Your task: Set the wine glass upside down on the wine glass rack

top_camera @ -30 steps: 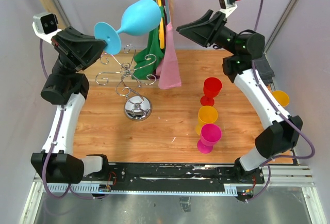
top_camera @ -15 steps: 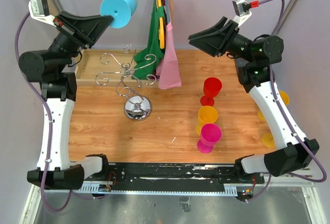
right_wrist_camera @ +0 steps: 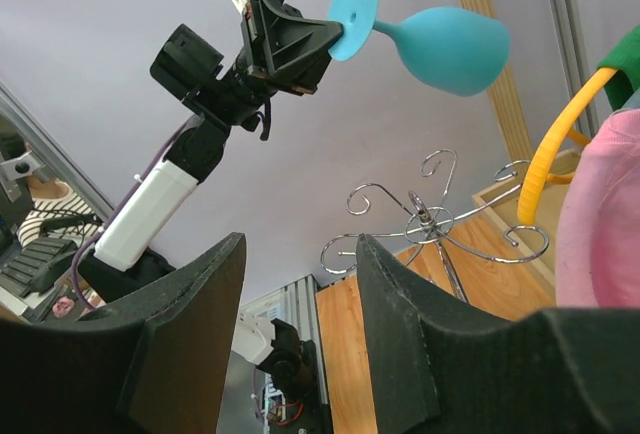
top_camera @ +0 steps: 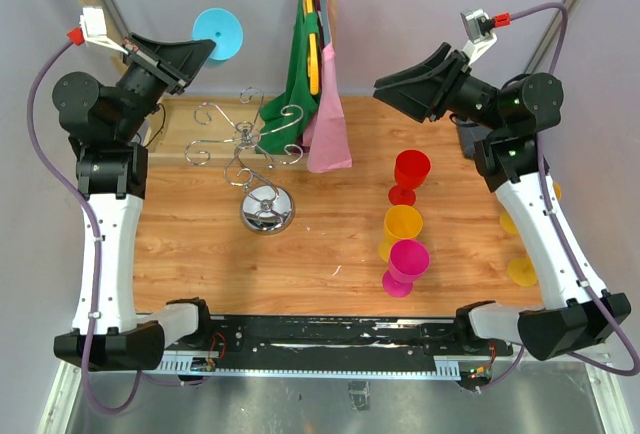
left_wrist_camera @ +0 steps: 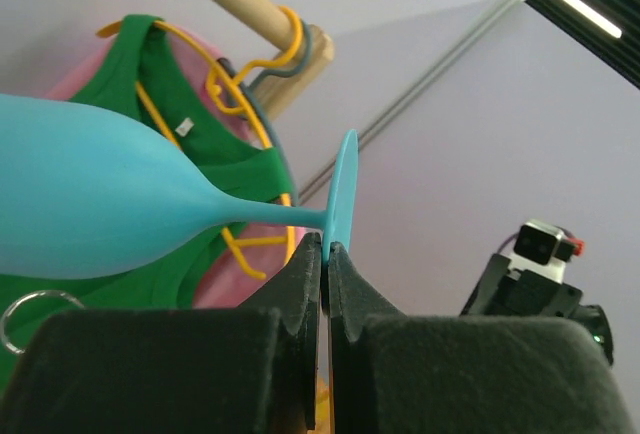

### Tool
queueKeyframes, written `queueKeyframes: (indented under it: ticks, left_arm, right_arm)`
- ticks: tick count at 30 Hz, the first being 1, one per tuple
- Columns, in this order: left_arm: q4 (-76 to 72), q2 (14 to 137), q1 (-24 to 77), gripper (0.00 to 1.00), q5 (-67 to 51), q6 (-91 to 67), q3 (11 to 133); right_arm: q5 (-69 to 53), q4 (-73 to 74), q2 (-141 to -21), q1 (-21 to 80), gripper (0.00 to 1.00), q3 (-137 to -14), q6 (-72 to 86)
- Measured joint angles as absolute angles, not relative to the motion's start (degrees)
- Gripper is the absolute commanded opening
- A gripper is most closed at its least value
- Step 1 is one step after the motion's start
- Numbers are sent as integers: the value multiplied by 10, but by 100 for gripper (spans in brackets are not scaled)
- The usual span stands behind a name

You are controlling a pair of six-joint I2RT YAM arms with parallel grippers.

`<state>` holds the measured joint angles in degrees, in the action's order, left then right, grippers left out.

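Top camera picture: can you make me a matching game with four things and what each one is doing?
Things:
1. blue wine glass
2. wine glass rack
3. red goblet
4. right gripper

States:
a. open, holding nothing
b. standing on the table, nothing on its hooks
c. pinched by its foot in the left gripper, up in the air
d. upright, just behind the orange goblet

Pairs: 1-c, 2-b, 3-d, 4-a

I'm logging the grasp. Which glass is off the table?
The blue wine glass, pinched by its foot in the left gripper, sideways in mid-air. The red, orange and pink ones stand on the table.
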<state>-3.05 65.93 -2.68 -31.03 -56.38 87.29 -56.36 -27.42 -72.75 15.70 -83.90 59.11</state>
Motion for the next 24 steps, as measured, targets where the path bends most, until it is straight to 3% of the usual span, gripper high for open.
queueKeyframes:
  ticks: [24]
  left_arm:
    - [86, 732, -29, 0, -244, -501, 860]
  right_arm:
    - [-563, -182, -678, 157, 51, -820, 520]
